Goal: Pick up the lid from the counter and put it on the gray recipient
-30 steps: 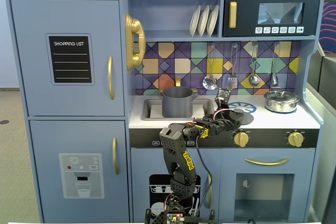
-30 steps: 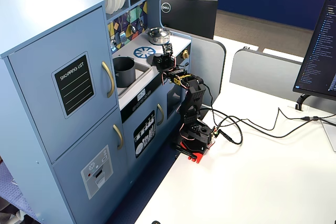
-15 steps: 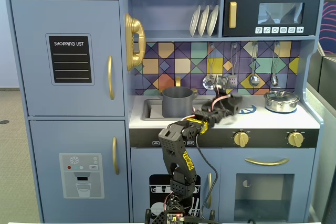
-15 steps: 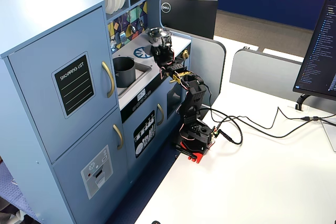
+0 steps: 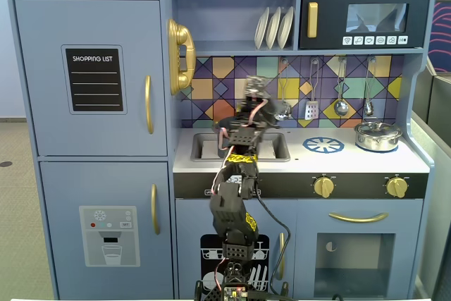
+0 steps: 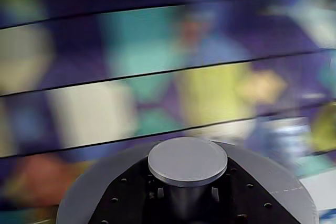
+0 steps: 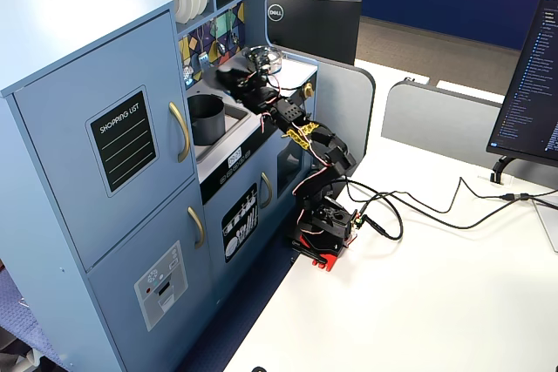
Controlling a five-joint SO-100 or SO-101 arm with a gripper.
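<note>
Lid (image 6: 187,162) clamped by its knob in your gripper (image 6: 186,195) (airborne, mid-carry); gray recipient (image 7: 206,119) at 9 o'clock remains uncovered.

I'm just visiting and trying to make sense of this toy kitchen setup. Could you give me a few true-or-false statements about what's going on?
1. The gripper holds the dark gray lid up off the counter. True.
2. The lid already sits on the gray pot. False: in a fixed view the pot stands open-topped at the sink.
3. A shiny silver pot stands at the right end of the counter in a fixed view. True.
4. The white plates lie in the sink. False: they stand on the shelf above.
5. A pot covers the blue-and-white burner print. False: it is bare.
</note>
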